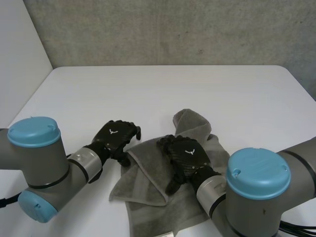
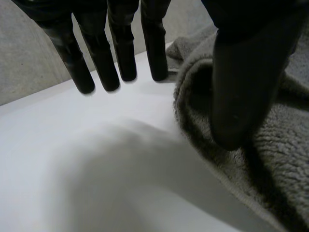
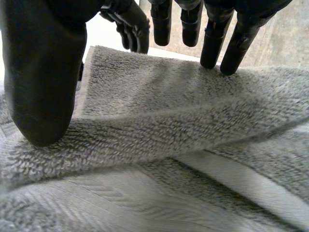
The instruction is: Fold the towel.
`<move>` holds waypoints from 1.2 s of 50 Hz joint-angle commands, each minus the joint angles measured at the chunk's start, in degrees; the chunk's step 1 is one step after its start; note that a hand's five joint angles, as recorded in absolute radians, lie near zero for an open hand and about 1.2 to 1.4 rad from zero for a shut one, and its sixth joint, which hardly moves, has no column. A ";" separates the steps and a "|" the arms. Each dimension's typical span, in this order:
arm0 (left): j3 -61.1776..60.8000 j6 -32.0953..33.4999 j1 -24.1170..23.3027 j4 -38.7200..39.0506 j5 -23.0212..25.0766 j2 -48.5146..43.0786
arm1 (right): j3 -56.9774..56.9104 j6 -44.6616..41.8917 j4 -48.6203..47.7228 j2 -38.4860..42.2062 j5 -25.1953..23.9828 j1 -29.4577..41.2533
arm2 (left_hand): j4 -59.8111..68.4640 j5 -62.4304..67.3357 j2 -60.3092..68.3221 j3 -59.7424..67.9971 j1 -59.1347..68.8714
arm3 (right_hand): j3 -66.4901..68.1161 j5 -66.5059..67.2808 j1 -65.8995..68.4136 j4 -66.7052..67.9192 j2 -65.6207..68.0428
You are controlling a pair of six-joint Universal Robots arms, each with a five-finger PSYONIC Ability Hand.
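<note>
Left robot hand (image 1: 115, 138), spread and empty, touches the grey terry towel's (image 1: 148, 175) ten-o'clock edge. The right robot hand (image 1: 185, 157) hovers just over mid-towel, gripping nothing and hiding its centre.

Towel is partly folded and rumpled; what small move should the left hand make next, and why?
Probably close the left hand on the towel's edge: its thumb rests on that edge, its straight fingers reach over bare table beside it. The right hand hovers just over the towel's middle, not pinning it.

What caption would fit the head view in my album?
Rumpled grey towel on a white table, the right hand hovering over its middle, the left hand at its edge.
</note>
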 commanded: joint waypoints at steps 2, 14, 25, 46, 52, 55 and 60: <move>1.98 0.22 -0.18 0.09 0.02 -2.03 | -1.62 7.35 -0.56 3.83 0.37 3.33 | 26.09 25.72 26.04 26.12 26.26 | -1.30 -0.67 -0.30 -1.71 -0.74; 2.95 -0.14 -0.88 0.09 0.02 -1.24 | -3.38 9.91 -2.75 6.74 4.59 6.32 | 48.33 47.96 48.28 48.35 48.50 | -0.79 -0.16 0.21 -1.20 -0.24; 2.95 -2.07 -0.62 -0.53 0.02 2.00 | -4.08 8.33 -11.54 7.01 4.68 5.10 | 48.33 47.96 48.28 48.35 48.50 | 65.93 66.56 66.93 65.52 66.48; 41.01 -14.55 -0.71 -9.49 -8.94 7.90 | -60.33 -20.94 12.80 6.92 -12.55 -6.77 | 48.33 47.96 48.28 48.35 48.50 | 65.93 66.56 66.93 65.52 66.48; 47.60 -15.87 -1.15 -9.58 -10.35 12.73 | -69.83 -22.35 17.36 5.44 -26.58 -6.86 | 48.33 47.96 48.28 48.35 48.50 | 65.93 66.56 66.93 65.52 66.48; 45.07 -15.70 -1.15 -9.67 -10.00 14.75 | -64.85 -23.22 20.00 3.06 -30.81 -6.95 | 48.33 47.96 48.28 48.35 48.50 | 65.93 66.56 66.93 65.52 66.48; 33.76 -15.52 -0.80 -9.67 -8.16 16.25 | -52.90 -30.13 24.56 1.82 -32.06 -8.87 | 48.33 47.96 48.28 48.35 48.50 | 65.93 66.56 66.93 65.52 66.48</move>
